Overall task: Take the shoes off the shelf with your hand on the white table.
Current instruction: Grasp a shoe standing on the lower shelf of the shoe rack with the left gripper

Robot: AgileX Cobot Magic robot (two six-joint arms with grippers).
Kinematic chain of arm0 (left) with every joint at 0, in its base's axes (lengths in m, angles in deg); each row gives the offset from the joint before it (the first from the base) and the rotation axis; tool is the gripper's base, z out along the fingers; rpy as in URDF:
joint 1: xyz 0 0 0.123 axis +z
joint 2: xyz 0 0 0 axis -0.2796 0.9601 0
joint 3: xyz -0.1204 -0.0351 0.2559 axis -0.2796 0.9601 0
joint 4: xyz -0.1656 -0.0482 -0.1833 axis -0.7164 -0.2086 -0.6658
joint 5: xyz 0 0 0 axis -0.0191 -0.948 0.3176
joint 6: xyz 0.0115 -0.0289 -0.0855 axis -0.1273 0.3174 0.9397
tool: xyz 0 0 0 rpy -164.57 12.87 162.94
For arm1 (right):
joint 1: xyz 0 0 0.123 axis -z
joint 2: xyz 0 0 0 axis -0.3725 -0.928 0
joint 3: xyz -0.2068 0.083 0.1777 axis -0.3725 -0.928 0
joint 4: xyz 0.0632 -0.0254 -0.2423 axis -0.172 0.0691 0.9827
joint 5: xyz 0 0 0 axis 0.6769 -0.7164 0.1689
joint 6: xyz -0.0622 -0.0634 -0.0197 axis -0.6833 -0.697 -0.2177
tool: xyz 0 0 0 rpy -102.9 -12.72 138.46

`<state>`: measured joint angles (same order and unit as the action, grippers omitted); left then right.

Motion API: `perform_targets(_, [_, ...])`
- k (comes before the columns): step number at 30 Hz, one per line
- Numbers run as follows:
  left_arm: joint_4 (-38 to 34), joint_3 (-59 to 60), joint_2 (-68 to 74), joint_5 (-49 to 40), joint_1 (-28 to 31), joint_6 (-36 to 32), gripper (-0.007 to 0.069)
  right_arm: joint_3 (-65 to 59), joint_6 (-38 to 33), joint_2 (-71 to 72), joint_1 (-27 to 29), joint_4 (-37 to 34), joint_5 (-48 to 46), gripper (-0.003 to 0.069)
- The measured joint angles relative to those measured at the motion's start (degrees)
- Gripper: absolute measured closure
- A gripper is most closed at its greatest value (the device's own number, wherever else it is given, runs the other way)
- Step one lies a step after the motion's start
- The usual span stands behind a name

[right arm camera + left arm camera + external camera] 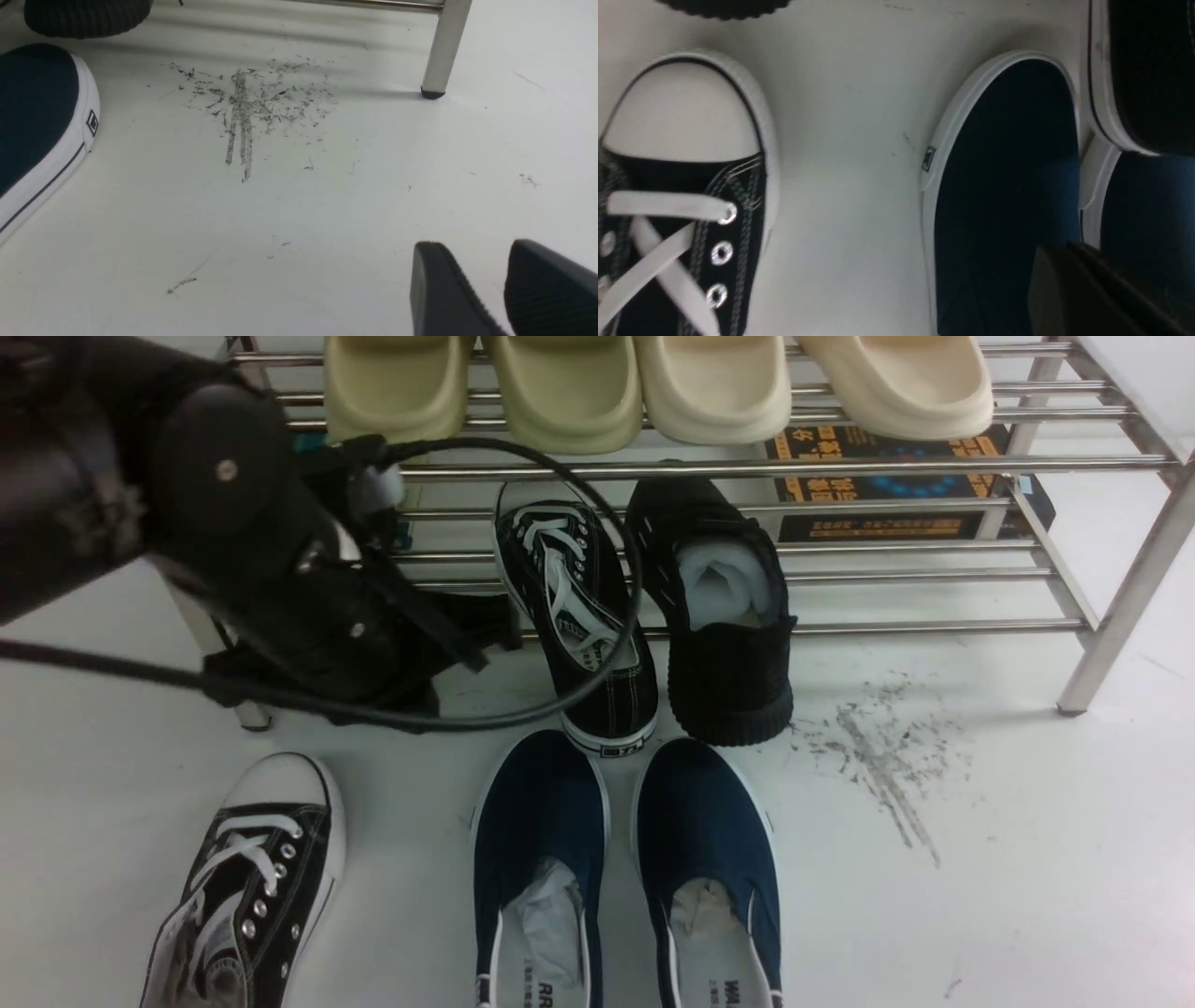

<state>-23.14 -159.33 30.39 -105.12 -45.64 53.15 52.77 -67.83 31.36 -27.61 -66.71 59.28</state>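
One black canvas sneaker [245,882] lies on the white table [1027,859] at the front left; its white toe cap and laces show in the left wrist view [686,186]. The other sneaker [579,607] rests heel-out on the lower tier of the steel shelf [934,467], its heel hanging over the table. My left arm [233,541] hangs in front of the shelf's left end. My left gripper [1064,254] looks shut and empty, above the toe of a navy slip-on [1004,186]. My right gripper [481,247] is slightly open and empty over bare table.
A black knit slip-on [724,616] stuffed with white paper sits beside the shelf sneaker. Two navy slip-ons [537,859] [705,859] lie in front. Beige slippers [569,392] fill the top tier. A cable [597,681] loops across the shelf sneaker. Grey scuff marks [243,107] and a shelf leg [441,56] lie to the right.
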Motion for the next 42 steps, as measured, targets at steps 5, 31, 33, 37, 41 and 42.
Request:
perform_targets(5, [-1.4,-4.6,7.1,2.6,0.0,-0.7,0.0573,0.0,0.0,0.0,0.0,0.0,0.0,0.0421])
perform_targets(31, [-5.0,-7.0,17.3,22.5,0.0,-0.7,0.0216,0.0,0.0,0.0,0.0,0.0,0.0,0.0421])
perform_targets(33, [-5.0,-7.0,18.2,23.3,0.0,-0.7,0.0253,0.0,0.0,0.0,0.0,0.0,0.0,0.0421])
perform_targets(37, [-4.4,-7.0,18.9,23.5,0.0,-0.7,0.0398,0.0,0.0,0.0,0.0,0.0,0.0,0.0421])
perform_targets(41, [-3.6,-7.0,18.8,22.4,0.0,-0.7,0.0578,0.0,0.0,0.0,0.0,0.0,0.0,0.0421])
perform_targets(42, [-3.5,-7.0,18.3,21.9,0.0,-0.7,0.0598,0.0,0.0,0.0,0.0,0.0,0.0,0.0421])
